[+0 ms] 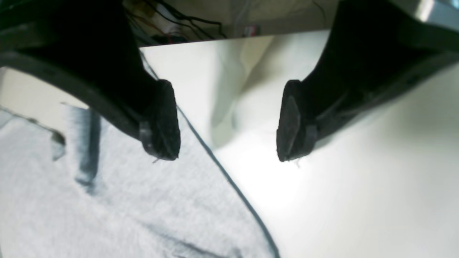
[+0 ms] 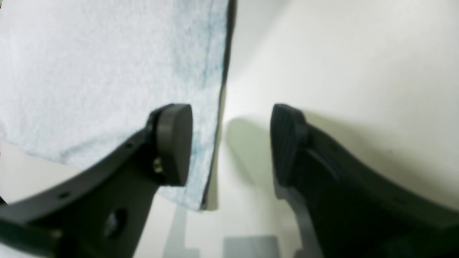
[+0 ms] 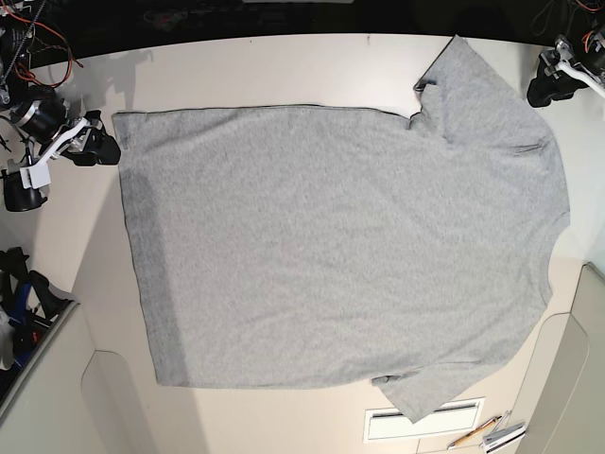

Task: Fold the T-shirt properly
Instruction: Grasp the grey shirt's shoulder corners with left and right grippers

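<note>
1. Pale tabletop (image 3: 255, 76) lies beneath our grey T-shirt (image 3: 321, 236), spread broadly across the middle, sleeves at right.
2. Our right gripper (image 2: 231, 145) stands wide open astride its hem corner, gripping nothing; our left gripper (image 1: 227, 120) gapes wide at the upper sleeve's edge, also empty.
3. Near the lower sleeve, we see a white rectangular outline (image 3: 423, 422), partly covered by cloth, and pens (image 3: 475, 432).
4. Dark cables (image 1: 183, 19) run beyond the table.
</note>
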Robot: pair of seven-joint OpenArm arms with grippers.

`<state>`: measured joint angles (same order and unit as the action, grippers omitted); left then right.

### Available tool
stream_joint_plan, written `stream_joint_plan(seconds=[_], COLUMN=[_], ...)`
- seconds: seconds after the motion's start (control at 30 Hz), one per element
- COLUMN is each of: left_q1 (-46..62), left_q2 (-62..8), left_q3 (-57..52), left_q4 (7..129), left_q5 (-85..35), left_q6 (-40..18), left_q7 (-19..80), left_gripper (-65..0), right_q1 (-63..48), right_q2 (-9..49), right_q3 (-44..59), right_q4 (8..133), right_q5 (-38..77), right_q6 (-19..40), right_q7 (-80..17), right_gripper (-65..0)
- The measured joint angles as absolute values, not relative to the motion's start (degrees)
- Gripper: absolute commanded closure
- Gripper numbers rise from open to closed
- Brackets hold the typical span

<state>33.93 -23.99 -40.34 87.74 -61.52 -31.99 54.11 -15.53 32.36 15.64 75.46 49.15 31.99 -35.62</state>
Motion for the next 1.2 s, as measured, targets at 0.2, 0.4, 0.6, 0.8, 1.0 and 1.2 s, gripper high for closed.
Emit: stream_joint_plan(seconds=[0.2, 0.4, 0.6, 0.8, 1.0, 1.2], left_q1=[34.79, 34.44, 34.41, 34.48, 36.18, 36.18], left_q2=[-24.47, -24.75, -24.71, -24.62, -23.66, -22.68], left_q3=[-36.16, -30.39, -30.39, -30.44, -30.35, -28.4], left_q4=[87.79, 88.42, 88.44, 88.6, 88.55, 88.55], left_q5=[-64.31, -62.94, -63.44, -66.32, -68.64, -68.66], left_q6=[-33.95, -34.52, -34.46, -35.9, -37.6, -40.12], left_q7=[55.55, 53.49, 54.98, 61.43, 62.02, 60.9], left_gripper=[-45.7, -45.7, -45.7, -45.6, -45.6, -40.2], right_q1=[-15.53, -15.53, -15.53, -15.53, -15.53, -15.53], right_q2=[32.36, 32.34, 32.34, 32.34, 29.61, 26.96], right_q3=[15.64, 15.64, 15.64, 15.64, 15.75, 15.73], right_q4=[75.46, 75.46, 75.46, 75.46, 75.48, 75.53], right_q5=[49.74, 51.44, 51.44, 53.19, 54.5, 54.96], right_q6=[32.01, 33.26, 33.26, 33.28, 34.37, 34.76], right_q7=[-36.25, -38.41, -38.44, -39.64, -42.11, -42.28], right_gripper=[-34.7, -34.7, -34.7, -34.7, -34.7, -34.3])
